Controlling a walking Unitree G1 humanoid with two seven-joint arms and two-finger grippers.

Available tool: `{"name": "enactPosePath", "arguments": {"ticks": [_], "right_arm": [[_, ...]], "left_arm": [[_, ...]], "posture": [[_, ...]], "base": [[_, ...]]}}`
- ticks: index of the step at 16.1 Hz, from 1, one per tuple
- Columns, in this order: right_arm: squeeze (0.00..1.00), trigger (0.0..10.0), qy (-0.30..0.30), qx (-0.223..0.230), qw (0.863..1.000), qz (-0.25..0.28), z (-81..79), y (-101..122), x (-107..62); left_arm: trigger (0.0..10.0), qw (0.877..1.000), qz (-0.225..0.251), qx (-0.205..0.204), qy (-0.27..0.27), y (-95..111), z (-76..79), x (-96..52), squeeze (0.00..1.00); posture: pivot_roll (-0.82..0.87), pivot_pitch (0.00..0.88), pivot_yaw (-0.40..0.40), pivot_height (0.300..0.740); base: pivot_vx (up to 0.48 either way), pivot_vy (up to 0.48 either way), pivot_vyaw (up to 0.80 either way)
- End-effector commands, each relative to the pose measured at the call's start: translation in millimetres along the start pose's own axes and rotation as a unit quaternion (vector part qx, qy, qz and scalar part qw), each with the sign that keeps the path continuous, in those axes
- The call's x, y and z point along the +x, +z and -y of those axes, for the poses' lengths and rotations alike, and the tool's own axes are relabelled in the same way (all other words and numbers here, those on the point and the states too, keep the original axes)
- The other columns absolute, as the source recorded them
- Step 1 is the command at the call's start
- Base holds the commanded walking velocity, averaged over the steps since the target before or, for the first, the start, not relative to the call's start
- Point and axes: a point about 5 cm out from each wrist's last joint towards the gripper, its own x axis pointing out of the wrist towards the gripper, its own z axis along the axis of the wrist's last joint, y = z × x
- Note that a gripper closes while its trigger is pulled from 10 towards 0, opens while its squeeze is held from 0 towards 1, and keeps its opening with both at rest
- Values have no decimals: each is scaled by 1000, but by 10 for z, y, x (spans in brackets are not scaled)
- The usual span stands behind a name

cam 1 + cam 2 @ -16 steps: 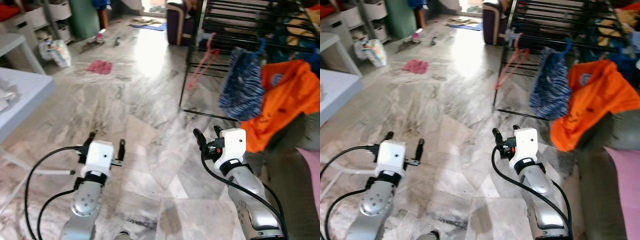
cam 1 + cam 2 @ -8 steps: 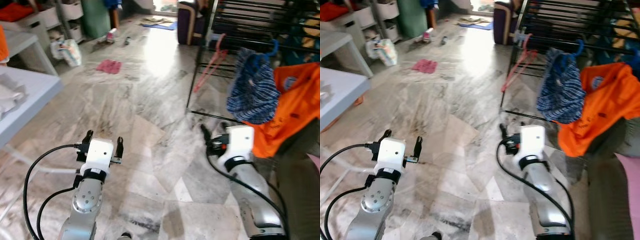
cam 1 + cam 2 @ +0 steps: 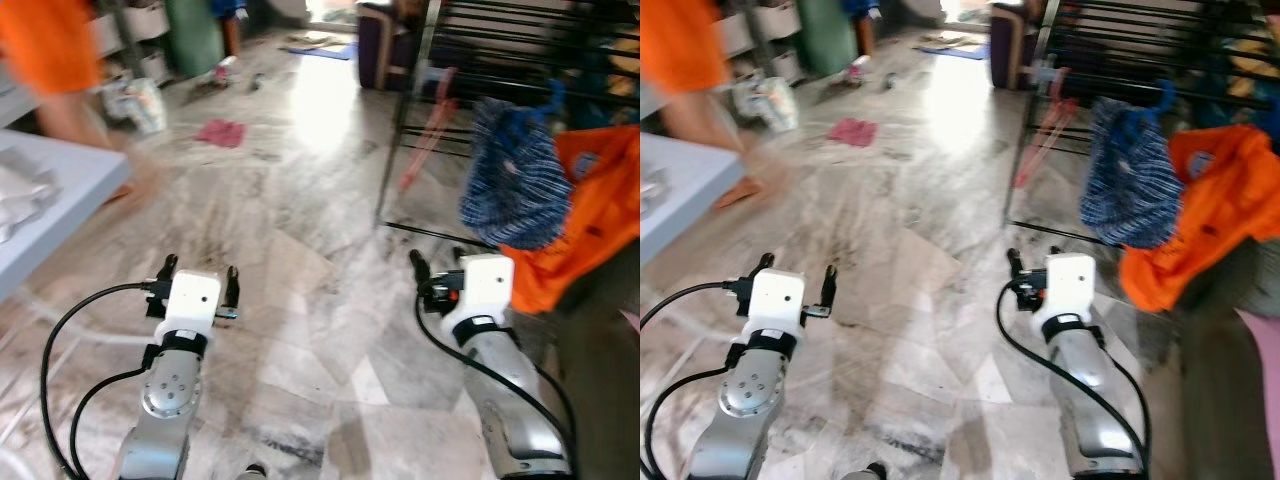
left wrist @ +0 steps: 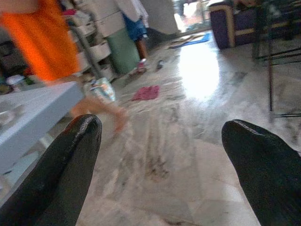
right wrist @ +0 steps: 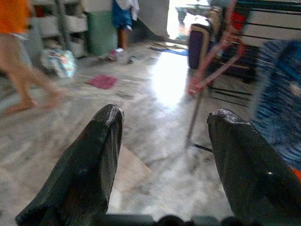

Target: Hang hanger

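Person [image 3: 60, 60] entered at left; both grippers' fingers spread, empty; pink hanger [image 5: 214, 70] on rack [image 3: 480, 60].

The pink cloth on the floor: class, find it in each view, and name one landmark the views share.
Left eye view: pink cloth, far floor, upper left.
Right eye view, same spot.
Left wrist view, between the fingers.
Right wrist view, above the fingers.
Shared landmark: white bag near the shelves.
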Motion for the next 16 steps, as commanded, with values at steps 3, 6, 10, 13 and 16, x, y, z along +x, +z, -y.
{"name": "enactPosePath", "arguments": {"ticks": [3, 6, 10, 13, 16], "right_arm": [[0, 10000, 0, -3, 1000, 11, 14, 41, 22], [0, 10000, 8, -4, 1000, 15, 0, 63, 49], [0, 10000, 25, -24, 999, 17, -45, 84, 115], [0, 10000, 32, -21, 999, 21, -81, 102, 140], [0, 10000, 40, -17, 999, 21, -120, 90, 126]], "left_arm": [[10000, 1000, -2, 5, 6, -11, -2, -4, 0], [10000, 1000, -4, 6, 12, -16, -6, 9, 0], [10000, 1000, -6, -4, 17, -14, 5, 29, 0], [10000, 1000, -7, -8, 20, -7, 10, 30, 0], [10000, 999, -22, -18, 22, -31, 11, 15, 0]], "posture": [[55, 65, -26, 740], [54, 63, -28, 740], [48, 57, -29, 740], [51, 61, -33, 740], [51, 64, -32, 740]], "base": [[0, 0, 800], [0, 0, 800], [0, 0, 800], [0, 0, 800], [0, 0, 800]]}}
